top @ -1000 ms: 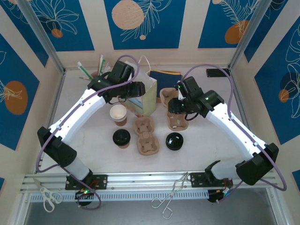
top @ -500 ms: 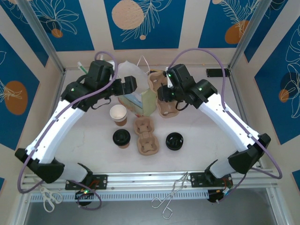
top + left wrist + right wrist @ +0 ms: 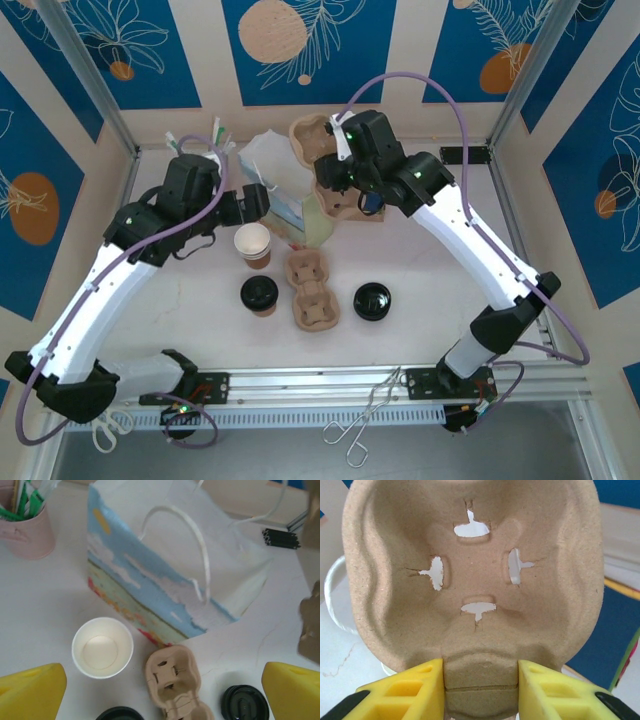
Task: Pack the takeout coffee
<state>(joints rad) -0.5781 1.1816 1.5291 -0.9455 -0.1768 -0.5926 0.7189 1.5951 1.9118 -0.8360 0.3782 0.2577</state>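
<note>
Top external view: takeout coffee (image 3: 259, 293), a brown cup with a black lid, stands upright on the white table (image 3: 440, 290), near-left of centre, clear of both arms. Just far of it is an open cup (image 3: 252, 243) with no lid. A table carrier (image 3: 310, 290) of moulded pulp lies just right of the coffee, and a loose lid (image 3: 372, 300) lies right of that. The paper bag (image 3: 280, 178) stands far of the open cup. Left pincer (image 3: 258, 200) sits at the bag's left side, jaws wide, holding nothing. Right pincer (image 3: 328, 172) is clamped on a held carrier (image 3: 308, 132), lifted at the bag's far-right side. A pink pot (image 3: 212, 150) of straws is at far left. Scissors (image 3: 105, 425) and tongs (image 3: 360, 420) lie at the near rail. Left wrist view: left pincer (image 3: 162, 680) has its yellow fingers (image 3: 30, 690) spread wide, nothing between them. Below are the open cup (image 3: 102, 647), the table carrier (image 3: 175, 680) and the loose lid (image 3: 245, 702). The coffee's lid (image 3: 117, 714) just shows at the bottom edge. The paper bag (image 3: 165, 580) has a white handle, and the pink pot (image 3: 27, 535) is at upper left. Right wrist view: right pincer (image 3: 480, 680) is closed narrow on the middle bridge of the held carrier (image 3: 475, 580), whose one well, with four slits, faces the camera.
</note>
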